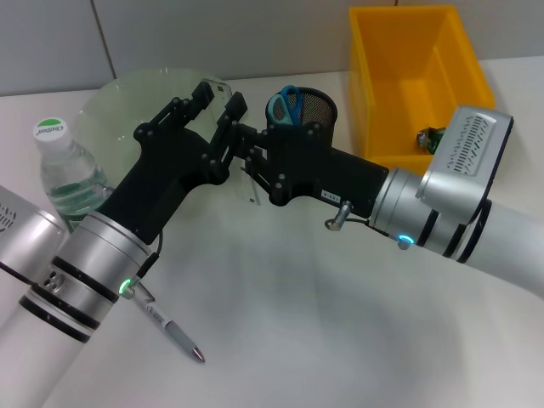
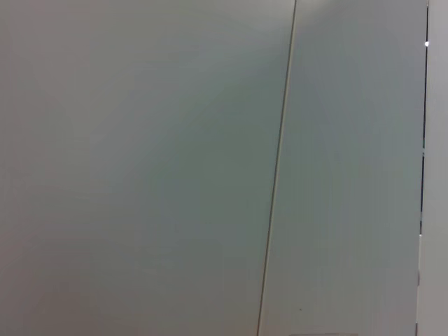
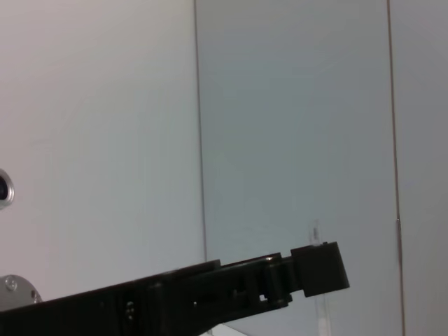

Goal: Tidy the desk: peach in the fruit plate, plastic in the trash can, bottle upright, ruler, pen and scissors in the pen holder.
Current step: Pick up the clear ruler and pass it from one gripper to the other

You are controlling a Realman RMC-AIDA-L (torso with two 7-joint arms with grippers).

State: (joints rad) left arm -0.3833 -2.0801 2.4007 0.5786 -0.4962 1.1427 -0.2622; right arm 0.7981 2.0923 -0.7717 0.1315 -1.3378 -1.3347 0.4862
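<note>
The scissors (image 1: 285, 102) stand in the pen holder (image 1: 313, 109) and the bottle (image 1: 68, 174) is upright. The pen (image 1: 170, 330) lies on the counter (image 1: 280, 323). The left claw seems clamped on the clear ruler (image 1: 252, 189); the right claw is closing.

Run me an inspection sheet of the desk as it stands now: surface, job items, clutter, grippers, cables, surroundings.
Surface: white table, no spills seen.
Job's things: bottle upright; pen lying on the table; scissors in the pen holder; clear ruler hanging under the meeting grippers; green plate mostly hidden, no peach seen; crumpled scrap in the yellow bin.
Clutter: nothing seen.
Grippers: left gripper raised over the plate, jaws on the clear ruler; right gripper meets it beside the pen holder.
Cables: thin black lead at the left wrist.
Surroundings: grey panelled wall.
</note>
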